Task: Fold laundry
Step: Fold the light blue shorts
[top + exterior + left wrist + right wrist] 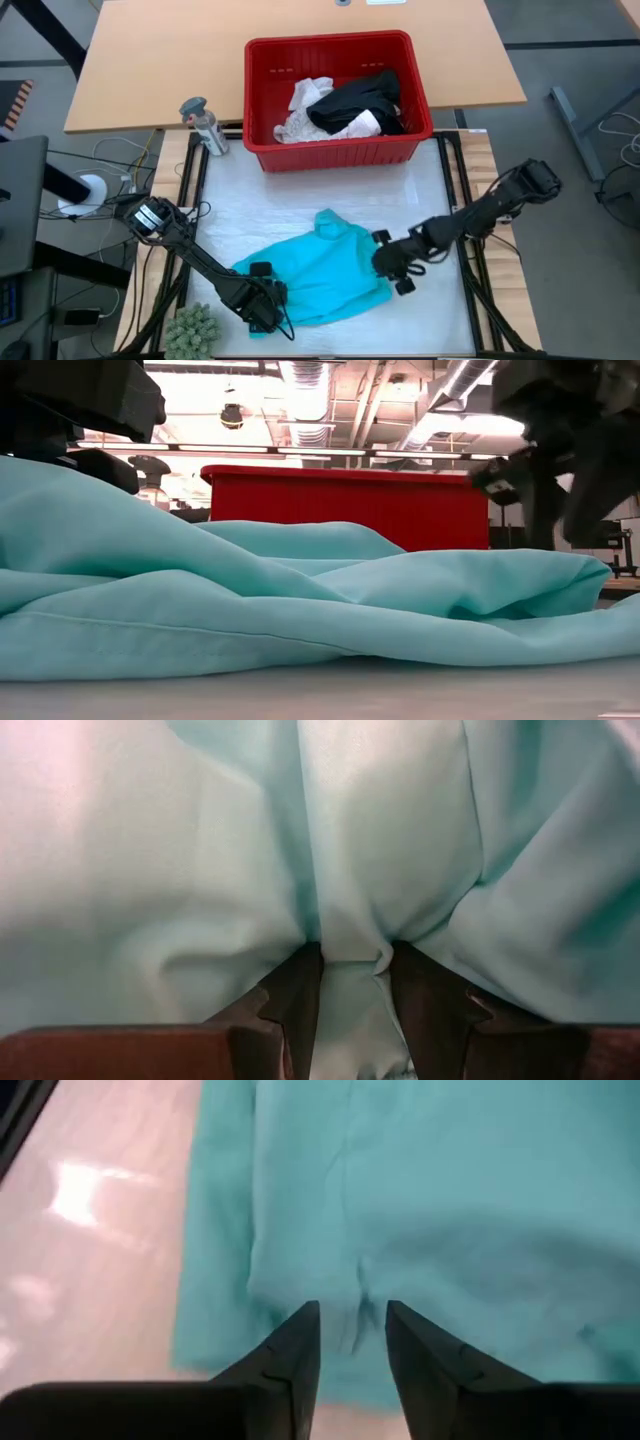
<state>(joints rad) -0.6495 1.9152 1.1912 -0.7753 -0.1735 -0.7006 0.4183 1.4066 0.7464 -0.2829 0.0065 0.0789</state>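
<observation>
The teal garment lies rumpled on the desk, near the red basket. The left end effector pinches a fold at one edge; the right end effector hovers open over the opposite edge, likely to spread it flat.

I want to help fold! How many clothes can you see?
3 for sure: the teal garment lies on the table between the two arms, and a black garment and a white garment sit in the red basket. More may hide underneath them.
</observation>
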